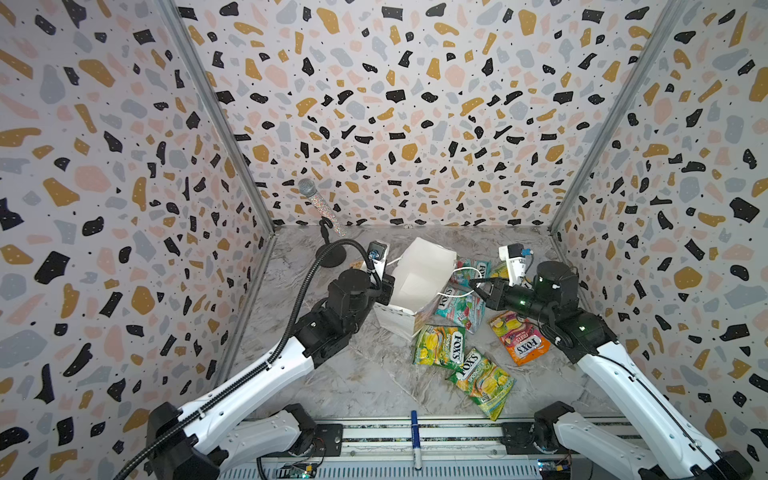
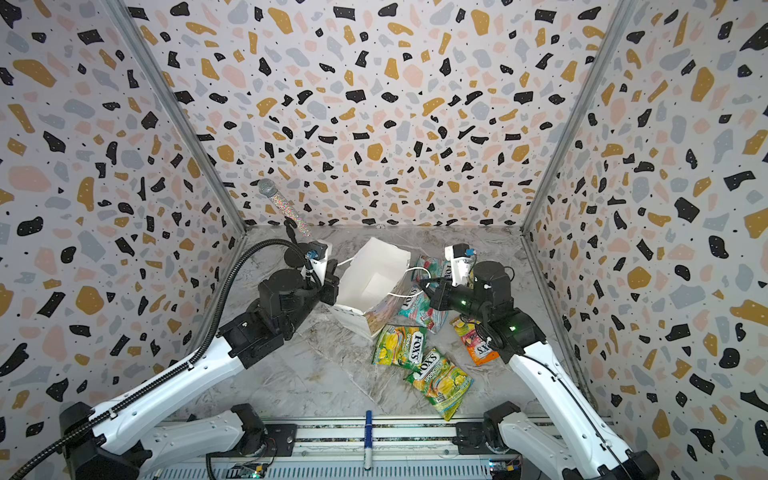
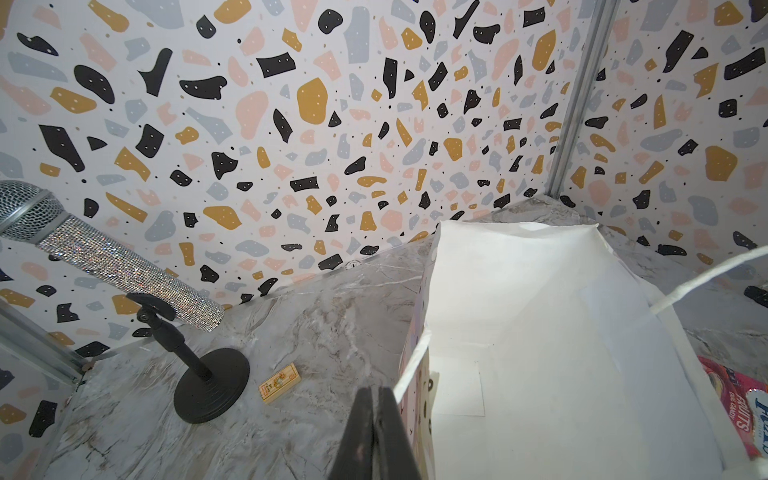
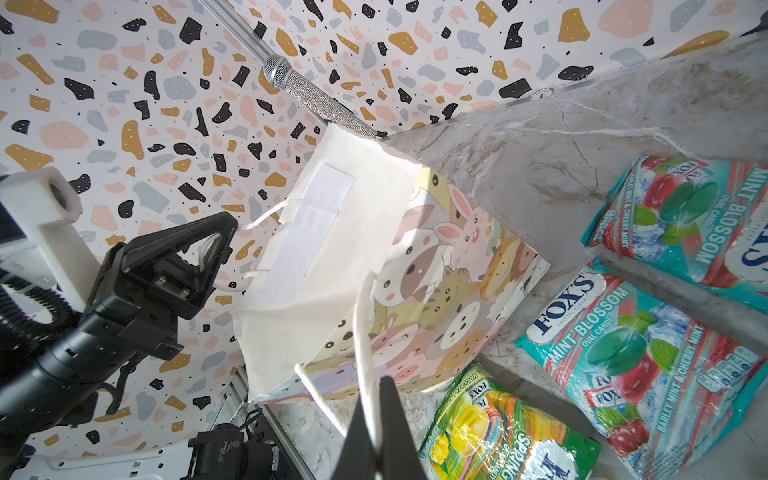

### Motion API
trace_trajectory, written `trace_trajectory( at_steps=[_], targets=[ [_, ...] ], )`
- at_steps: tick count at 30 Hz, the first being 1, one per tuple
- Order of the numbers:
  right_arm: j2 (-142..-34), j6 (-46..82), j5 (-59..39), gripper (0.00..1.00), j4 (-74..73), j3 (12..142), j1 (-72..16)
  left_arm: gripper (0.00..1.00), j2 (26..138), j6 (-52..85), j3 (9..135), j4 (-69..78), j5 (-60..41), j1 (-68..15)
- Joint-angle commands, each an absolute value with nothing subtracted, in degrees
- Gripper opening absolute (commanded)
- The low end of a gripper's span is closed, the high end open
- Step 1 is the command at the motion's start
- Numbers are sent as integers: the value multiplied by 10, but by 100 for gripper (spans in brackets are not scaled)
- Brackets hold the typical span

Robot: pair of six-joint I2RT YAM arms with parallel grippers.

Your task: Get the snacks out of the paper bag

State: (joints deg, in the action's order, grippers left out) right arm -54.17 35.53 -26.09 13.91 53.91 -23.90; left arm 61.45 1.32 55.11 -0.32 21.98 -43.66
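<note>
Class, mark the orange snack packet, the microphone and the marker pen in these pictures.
orange snack packet point(image 1: 519, 338): in a top view, its printed front.
microphone point(image 1: 307, 188): in a top view, its mesh head.
marker pen point(image 1: 416, 440): in a top view, its barrel.

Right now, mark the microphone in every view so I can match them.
Top view: microphone at the back-left corner.
Top view: microphone in that corner, left of the paper bag.
Left wrist: microphone on its black stand.
Right wrist: microphone behind the paper bag's rim.
Shared landmark: the paper bag.
</note>
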Motion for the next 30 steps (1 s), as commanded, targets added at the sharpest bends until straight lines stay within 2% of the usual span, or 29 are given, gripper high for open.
trace_trajectory(
  at_steps=[1, 3, 4, 5, 8, 13, 25, 30],
  targets=[
    [-557, 350, -250, 8, 128, 552, -241, 0, 614, 22, 567, 4, 237, -436],
    [-568, 348, -250, 13, 121, 554, -241, 4, 615, 22, 568, 3, 244, -435],
    [-576, 346, -248, 19, 118, 558, -241, 8, 615, 22, 568, 3, 247, -436],
    [-584, 346, -249, 26, 118, 563, -240, 13, 615, 22, 568, 3, 251, -435],
    [-608, 341, -251, 36, 115, 582, -241, 29, 612, 22, 567, 2, 261, -436],
    [-638, 331, -255, 48, 114, 618, -242, 46, 599, 21, 558, 8, 283, -435],
    [-643, 296, -223, 62, 120, 660, -242, 81, 562, 18, 538, 23, 342, -436],
    [-604, 271, -121, 63, 137, 639, -241, 86, 524, 25, 519, 48, 363, -436]
  ],
)
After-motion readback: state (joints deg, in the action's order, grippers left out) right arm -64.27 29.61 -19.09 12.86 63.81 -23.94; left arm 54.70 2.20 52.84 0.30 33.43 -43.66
